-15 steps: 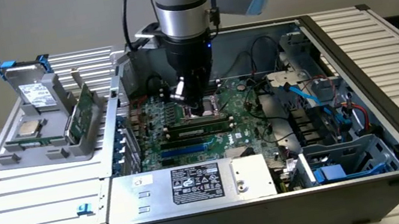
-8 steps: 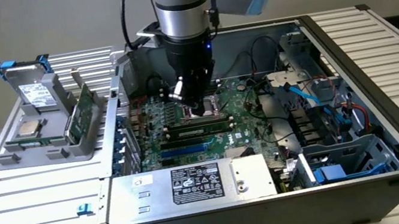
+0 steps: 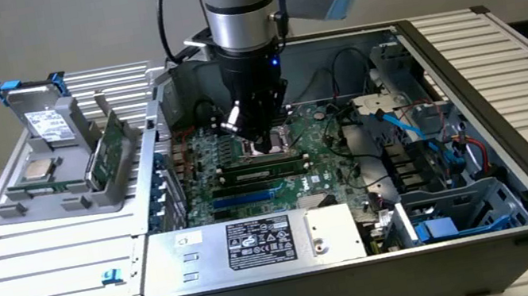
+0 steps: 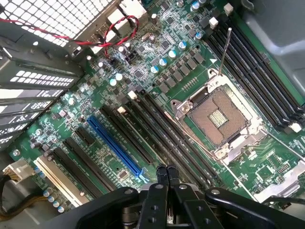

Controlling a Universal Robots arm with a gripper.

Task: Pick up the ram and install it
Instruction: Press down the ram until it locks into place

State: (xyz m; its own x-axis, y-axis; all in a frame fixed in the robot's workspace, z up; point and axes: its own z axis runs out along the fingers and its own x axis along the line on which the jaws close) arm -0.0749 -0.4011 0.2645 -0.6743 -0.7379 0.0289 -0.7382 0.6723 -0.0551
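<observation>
An open computer case lies on a slatted table. Nearest in the exterior view is its grey power supply; behind it the green motherboard. A ram stick sits seated in a slot there. Directly above hangs the gripper, fingers pressed together and holding nothing. Farther off, at the exterior view's left, a grey parts holder carries components.

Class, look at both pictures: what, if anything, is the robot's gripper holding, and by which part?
Nothing is held. The gripper is shut with its fingertips pressed together and nothing between them, above the motherboard inside the computer case.
</observation>
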